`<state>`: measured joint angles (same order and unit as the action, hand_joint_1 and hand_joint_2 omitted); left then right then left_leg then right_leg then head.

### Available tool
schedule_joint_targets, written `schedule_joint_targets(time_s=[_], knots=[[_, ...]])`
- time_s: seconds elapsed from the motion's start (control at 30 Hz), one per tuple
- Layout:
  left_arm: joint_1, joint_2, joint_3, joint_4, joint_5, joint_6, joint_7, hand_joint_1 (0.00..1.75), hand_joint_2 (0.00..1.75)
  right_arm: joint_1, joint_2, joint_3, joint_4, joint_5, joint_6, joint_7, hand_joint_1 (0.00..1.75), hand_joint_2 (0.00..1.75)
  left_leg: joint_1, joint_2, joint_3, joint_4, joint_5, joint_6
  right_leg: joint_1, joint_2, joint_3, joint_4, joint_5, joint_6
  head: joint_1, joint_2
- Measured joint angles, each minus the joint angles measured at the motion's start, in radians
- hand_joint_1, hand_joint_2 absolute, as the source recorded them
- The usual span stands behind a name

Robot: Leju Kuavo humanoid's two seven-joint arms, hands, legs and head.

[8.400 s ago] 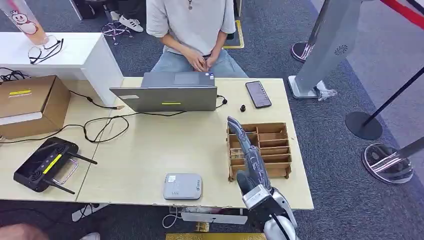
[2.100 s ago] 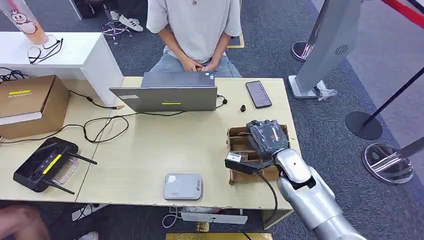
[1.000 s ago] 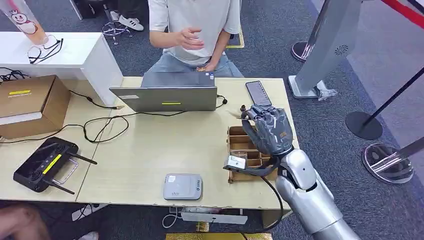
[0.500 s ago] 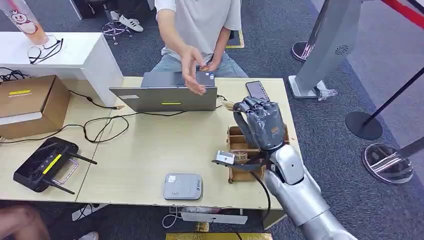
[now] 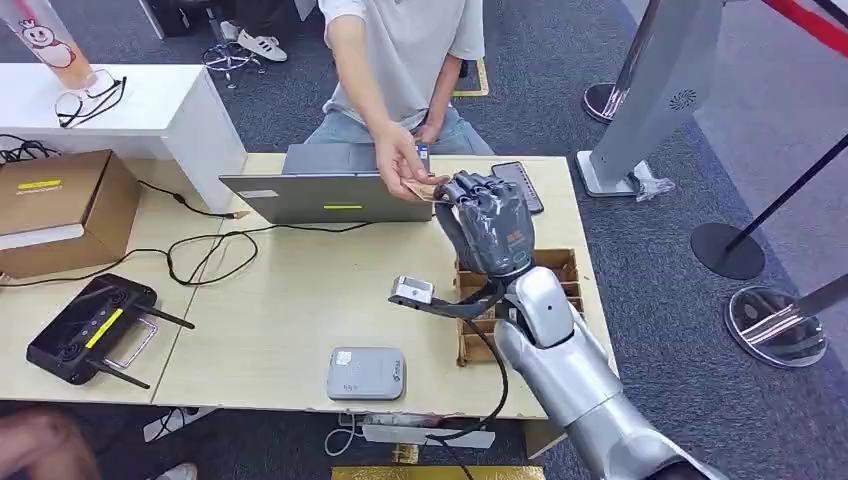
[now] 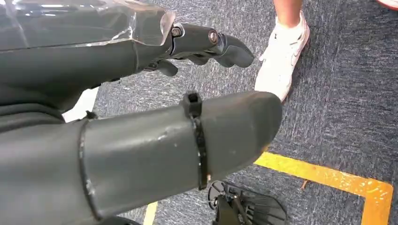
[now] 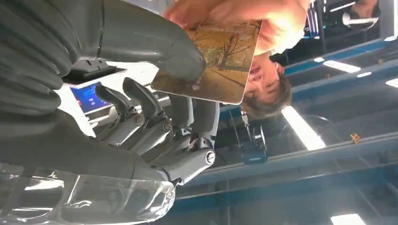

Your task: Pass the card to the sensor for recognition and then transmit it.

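Right hand [image 5: 487, 228], dark grey and ribbed, is raised over the pale wooden table [image 5: 300, 290], beside the slotted wooden organizer [image 5: 560, 290]. A flat rectangular card [image 7: 213, 63], glossy with a yellow-brown landscape print, is pinched between thumb and fingers [image 7: 155, 117]. The card's far edge is also held by a person's hand [image 5: 400, 165]. Left hand [image 6: 141, 117] is seen over grey carpet, fingers apart, nothing held. A rounded grey sensor [image 5: 366, 373] lies near the table's front edge.
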<state>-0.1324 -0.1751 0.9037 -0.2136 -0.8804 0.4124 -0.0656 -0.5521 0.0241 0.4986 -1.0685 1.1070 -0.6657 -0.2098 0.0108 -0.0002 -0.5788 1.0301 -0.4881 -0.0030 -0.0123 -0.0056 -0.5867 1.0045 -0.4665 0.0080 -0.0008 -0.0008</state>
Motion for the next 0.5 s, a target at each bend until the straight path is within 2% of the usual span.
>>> schedule_joint_targets(time_s=[0.2, 0.23, 0.5], knots=[[-0.001, 0.000, 0.000, 0.000, 0.000, 0.001, 0.000, 0.00, 0.00, -0.008, 0.022, 0.012, 0.034, 0.002, 0.008, 0.000, 1.75, 1.75, 0.000, 0.000, 0.000, 0.000, 0.000, 0.000, 0.000, 0.000, 0.000, 0.000, 0.000, 0.000, 0.000, 0.000], [-0.001, 0.000, 0.000, 0.000, 0.000, 0.001, 0.000, 0.00, 0.00, -0.008, 0.025, 0.013, 0.039, 0.002, 0.008, 0.000, 0.00, 1.75, 0.000, 0.000, 0.000, 0.000, 0.000, 0.000, 0.000, 0.000, 0.000, 0.000, 0.000, 0.000, 0.000, 0.000], [-0.002, 0.000, 0.000, 0.000, 0.002, 0.002, 0.000, 0.00, 0.00, -0.010, 0.031, 0.019, 0.060, 0.000, 0.016, 0.000, 0.00, 1.75, 0.000, 0.000, 0.000, 0.000, 0.000, 0.000, 0.000, 0.000, 0.000, 0.000, 0.000, 0.000, 0.000, 0.000]])
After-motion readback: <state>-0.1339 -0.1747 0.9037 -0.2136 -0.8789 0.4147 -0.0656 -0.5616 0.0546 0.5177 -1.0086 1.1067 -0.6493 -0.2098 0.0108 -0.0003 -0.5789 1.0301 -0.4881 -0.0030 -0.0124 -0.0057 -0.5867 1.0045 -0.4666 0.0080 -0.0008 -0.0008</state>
